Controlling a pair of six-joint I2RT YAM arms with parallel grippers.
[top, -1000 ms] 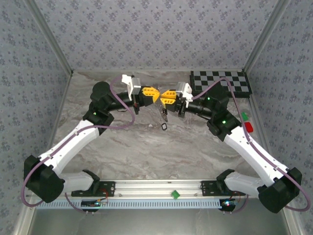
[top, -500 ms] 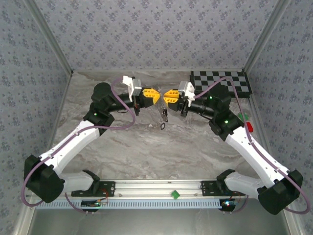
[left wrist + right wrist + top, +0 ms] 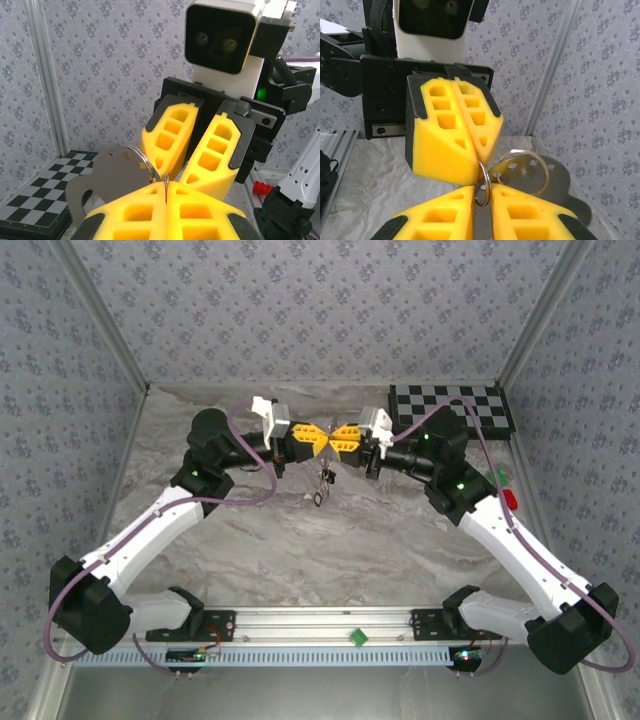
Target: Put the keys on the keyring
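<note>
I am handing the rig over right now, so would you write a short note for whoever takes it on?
Left gripper: shut on the keyring, above mid-table.
Right gripper: tip to tip with the left one, fingers part open around the same ring.
A flat grey metal piece hangs beside them. Small dark bits dangle below, too small to tell whether they are keys.
Done: ring is off the table, held by the left gripper only.
Left: threading the keys; none is clearly on.

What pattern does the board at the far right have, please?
The board is black-and-white checked; top external view.
</note>
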